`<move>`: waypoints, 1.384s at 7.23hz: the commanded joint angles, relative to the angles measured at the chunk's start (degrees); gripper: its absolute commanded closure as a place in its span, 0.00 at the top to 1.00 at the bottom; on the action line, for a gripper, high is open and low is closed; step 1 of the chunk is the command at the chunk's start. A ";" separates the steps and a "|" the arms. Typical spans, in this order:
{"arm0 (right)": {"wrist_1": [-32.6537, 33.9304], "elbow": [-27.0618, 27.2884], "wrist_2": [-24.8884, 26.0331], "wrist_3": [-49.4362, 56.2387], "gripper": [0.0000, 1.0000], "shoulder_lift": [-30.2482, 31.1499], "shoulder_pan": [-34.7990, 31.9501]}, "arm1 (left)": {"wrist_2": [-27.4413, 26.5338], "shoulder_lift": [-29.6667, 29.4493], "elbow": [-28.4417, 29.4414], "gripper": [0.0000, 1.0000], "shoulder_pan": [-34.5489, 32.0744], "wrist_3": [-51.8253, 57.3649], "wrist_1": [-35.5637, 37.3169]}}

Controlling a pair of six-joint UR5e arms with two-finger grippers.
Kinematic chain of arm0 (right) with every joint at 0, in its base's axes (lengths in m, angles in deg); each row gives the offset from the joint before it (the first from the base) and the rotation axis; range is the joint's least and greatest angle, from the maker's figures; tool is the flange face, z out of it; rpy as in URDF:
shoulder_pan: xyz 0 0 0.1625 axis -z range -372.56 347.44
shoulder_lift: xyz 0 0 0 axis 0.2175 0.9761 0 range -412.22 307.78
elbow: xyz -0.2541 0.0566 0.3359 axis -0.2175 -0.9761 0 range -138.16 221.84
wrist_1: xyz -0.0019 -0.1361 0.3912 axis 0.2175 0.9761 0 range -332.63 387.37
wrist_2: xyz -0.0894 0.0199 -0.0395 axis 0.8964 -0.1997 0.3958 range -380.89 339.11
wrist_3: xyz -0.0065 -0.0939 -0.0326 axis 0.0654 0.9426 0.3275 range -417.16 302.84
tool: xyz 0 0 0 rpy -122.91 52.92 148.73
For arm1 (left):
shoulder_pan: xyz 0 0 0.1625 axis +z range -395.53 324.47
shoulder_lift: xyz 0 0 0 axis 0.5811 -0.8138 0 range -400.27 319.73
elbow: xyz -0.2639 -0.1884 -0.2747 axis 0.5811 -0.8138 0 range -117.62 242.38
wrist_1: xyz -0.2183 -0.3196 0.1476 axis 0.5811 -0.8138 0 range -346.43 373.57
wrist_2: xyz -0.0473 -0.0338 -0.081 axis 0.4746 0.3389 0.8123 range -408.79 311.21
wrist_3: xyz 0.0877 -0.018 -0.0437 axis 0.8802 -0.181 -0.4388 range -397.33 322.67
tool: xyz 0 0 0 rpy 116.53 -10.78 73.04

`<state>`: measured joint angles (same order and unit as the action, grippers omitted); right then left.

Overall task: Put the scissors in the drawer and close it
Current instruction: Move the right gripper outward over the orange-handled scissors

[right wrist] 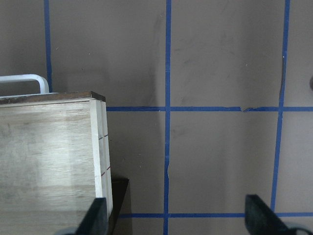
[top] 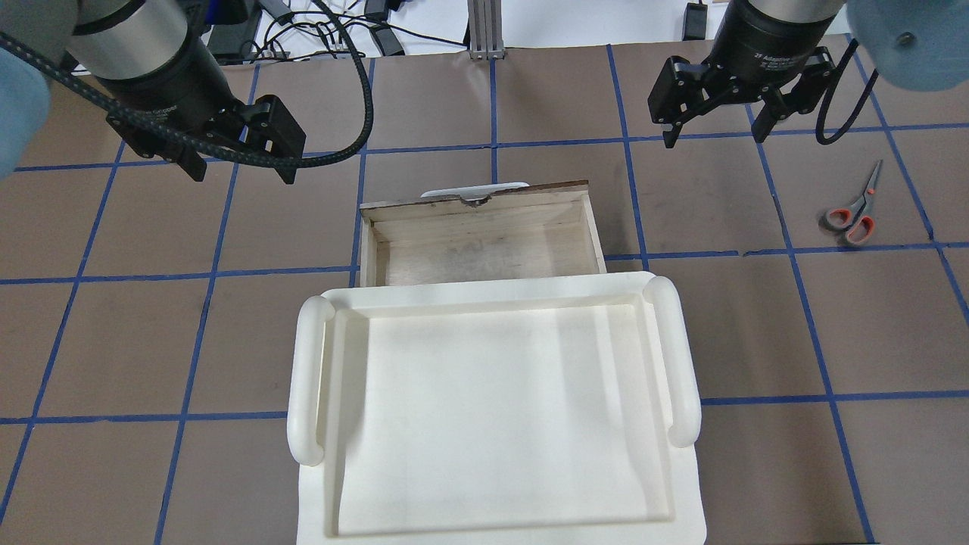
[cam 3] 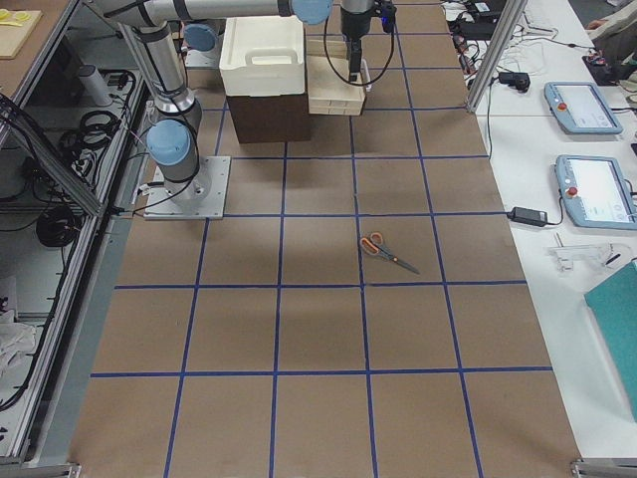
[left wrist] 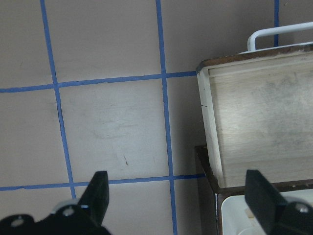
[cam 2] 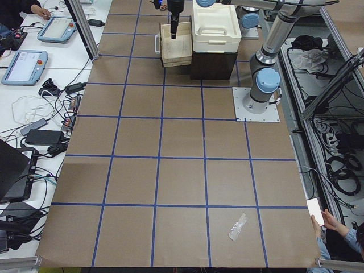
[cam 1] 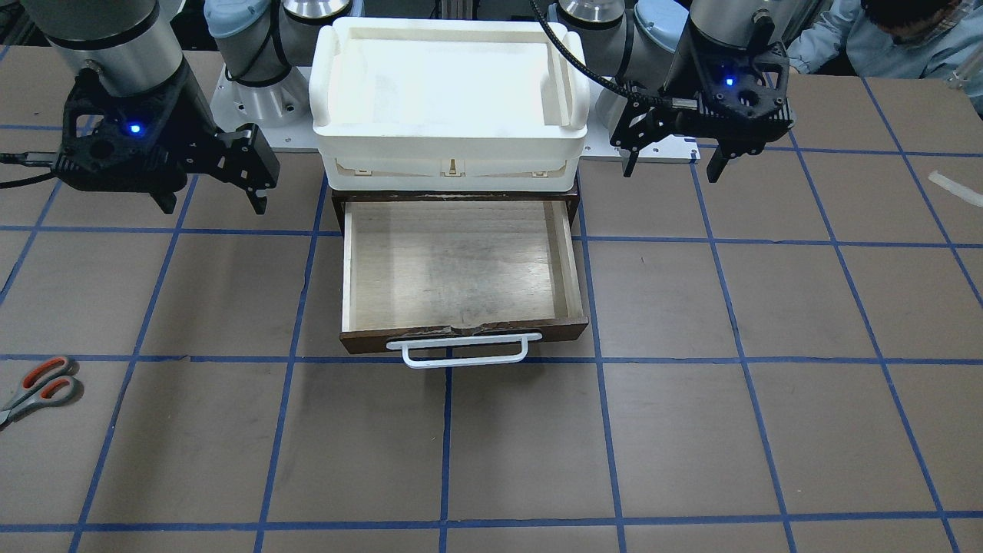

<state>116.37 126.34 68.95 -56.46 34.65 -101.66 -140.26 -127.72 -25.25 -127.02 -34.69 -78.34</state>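
Observation:
The scissors (cam 1: 38,388) lie flat on the brown table, far out on my right side; they also show in the overhead view (top: 852,212) and the exterior right view (cam 3: 386,251). The drawer (cam 1: 461,265) is pulled open and empty, its white bar handle (cam 1: 461,349) pointing away from me. My right gripper (cam 1: 214,207) is open and empty, hovering beside the drawer's right side (right wrist: 49,156), well short of the scissors. My left gripper (cam 1: 672,173) is open and empty, hovering beside the drawer's left side (left wrist: 259,127).
A white plastic tray (top: 306,378) sits on top of the dark cabinet (cam 3: 264,115) that houses the drawer. A scrap of clear wrapper (cam 2: 238,226) lies far out on my left. An operator (cam 1: 883,38) sits past the table's corner.

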 commanded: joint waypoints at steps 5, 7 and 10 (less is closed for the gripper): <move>9.95 -0.92 -0.02 9.77 1.00 -10.63 29.90 | -0.03 0.00 0.00 1.00 0.00 -0.09 -0.03; 20.29 -0.92 -0.19 10.12 1.00 -17.84 33.90 | -0.03 0.00 0.00 1.00 0.00 0.00 0.06; 32.41 -0.83 -3.78 9.25 0.95 -27.52 35.83 | -0.03 0.00 0.00 1.00 0.00 0.00 0.06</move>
<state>142.51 125.51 66.72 -46.76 11.27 -66.33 -140.29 -127.73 -25.25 -127.02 -34.69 -78.31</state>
